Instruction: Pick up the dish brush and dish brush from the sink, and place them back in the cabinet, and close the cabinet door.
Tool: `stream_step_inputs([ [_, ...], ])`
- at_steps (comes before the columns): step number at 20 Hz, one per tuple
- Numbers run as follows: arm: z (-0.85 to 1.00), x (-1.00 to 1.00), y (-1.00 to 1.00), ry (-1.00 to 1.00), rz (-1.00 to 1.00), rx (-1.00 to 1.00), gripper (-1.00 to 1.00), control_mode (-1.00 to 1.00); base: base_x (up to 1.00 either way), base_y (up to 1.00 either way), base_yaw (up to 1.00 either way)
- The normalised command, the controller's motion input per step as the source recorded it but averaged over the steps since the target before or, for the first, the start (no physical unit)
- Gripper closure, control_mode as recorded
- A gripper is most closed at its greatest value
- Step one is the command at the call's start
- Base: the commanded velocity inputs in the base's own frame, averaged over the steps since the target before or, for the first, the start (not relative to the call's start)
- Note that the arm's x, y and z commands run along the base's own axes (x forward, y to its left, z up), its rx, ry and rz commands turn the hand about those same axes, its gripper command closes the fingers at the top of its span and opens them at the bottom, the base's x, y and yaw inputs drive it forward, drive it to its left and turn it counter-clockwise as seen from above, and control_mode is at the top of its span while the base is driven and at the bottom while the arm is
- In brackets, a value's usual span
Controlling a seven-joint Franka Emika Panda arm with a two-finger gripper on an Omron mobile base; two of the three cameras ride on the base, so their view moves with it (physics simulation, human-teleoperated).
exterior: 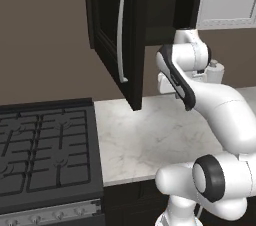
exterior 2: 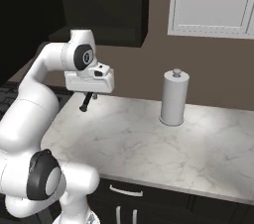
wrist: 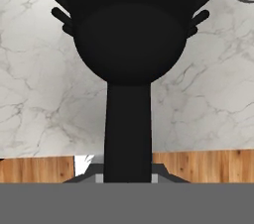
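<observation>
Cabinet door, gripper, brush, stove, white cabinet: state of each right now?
Cabinet door: open, swung out over the counter.
Gripper: shut on the black brush, held above the counter.
Black brush: gripped by its handle, off the counter, head pointing away from the hand.
Stove: no pots on the grates.
White cabinet: door closed.

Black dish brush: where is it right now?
The black dish brush hangs from the shut gripper above the marble counter, left of the paper towel roll.
</observation>
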Motion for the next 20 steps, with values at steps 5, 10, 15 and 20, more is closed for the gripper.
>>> stream_step_inputs([
  [5,0.18,0.0,0.0,-0.11,0.0,0.0,1.0,-1.0,0.0,0.0,0.0],
  [10,0.26,0.0,0.0,-0.19,0.0,0.01,1.0,-1.0,0.0,0.0,0.0],
  [15,0.31,0.0,0.0,-0.2,0.0,0.0,1.0,-1.0,0.0,0.0,0.0],
  [20,0.39,0.04,0.0,-0.1,0.0,0.02,1.0,-1.0,0.0,0.0,0.0],
])
